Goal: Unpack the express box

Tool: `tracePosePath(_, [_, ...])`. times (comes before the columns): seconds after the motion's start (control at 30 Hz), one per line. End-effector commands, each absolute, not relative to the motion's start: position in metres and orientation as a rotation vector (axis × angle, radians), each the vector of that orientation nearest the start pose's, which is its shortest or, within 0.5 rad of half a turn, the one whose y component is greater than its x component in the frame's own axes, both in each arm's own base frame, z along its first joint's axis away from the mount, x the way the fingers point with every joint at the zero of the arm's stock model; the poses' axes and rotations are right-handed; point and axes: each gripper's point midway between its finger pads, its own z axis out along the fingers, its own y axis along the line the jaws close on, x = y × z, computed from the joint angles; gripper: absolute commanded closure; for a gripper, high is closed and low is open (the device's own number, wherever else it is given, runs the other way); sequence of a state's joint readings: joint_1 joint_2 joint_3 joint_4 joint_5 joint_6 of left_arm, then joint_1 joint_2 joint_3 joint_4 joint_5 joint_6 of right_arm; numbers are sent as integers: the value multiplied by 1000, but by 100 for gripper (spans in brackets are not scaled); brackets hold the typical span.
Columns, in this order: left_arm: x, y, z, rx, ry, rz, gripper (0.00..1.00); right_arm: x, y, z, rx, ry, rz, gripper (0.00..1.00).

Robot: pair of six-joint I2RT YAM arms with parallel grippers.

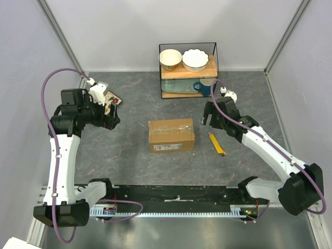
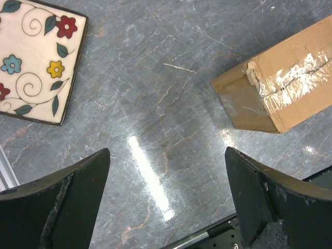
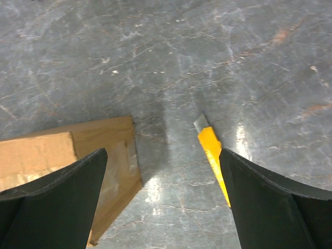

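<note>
The express box point(image 1: 171, 135) is a brown carton lying closed at the middle of the table, clear tape over its top seam and a white label on its near side. The left wrist view catches one taped end of the express box point(image 2: 280, 88) at upper right; the right wrist view shows a corner of the express box point(image 3: 78, 155) at lower left. My left gripper point(image 1: 113, 115) hovers open to the box's left, nothing between its fingers point(image 2: 67, 202). My right gripper point(image 1: 206, 117) hangs open to the box's right, above a yellow utility knife point(image 1: 217, 143), point(image 3: 212, 155).
A wire-framed shelf point(image 1: 188, 70) at the back holds two white bowls point(image 1: 182, 59) and a blue mug point(image 1: 205, 87). A flower-patterned square plate point(image 2: 36, 57), point(image 1: 113, 98) lies at the far left under the left arm. Grey walls enclose the table.
</note>
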State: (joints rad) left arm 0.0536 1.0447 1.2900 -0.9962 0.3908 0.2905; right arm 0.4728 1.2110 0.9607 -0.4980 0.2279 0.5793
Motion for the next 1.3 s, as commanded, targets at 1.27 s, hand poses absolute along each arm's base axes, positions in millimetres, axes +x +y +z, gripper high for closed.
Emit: tracePosePath(1.27, [228, -72, 268, 656, 2189, -476, 1, 255, 86, 42, 534, 2280, -258, 10])
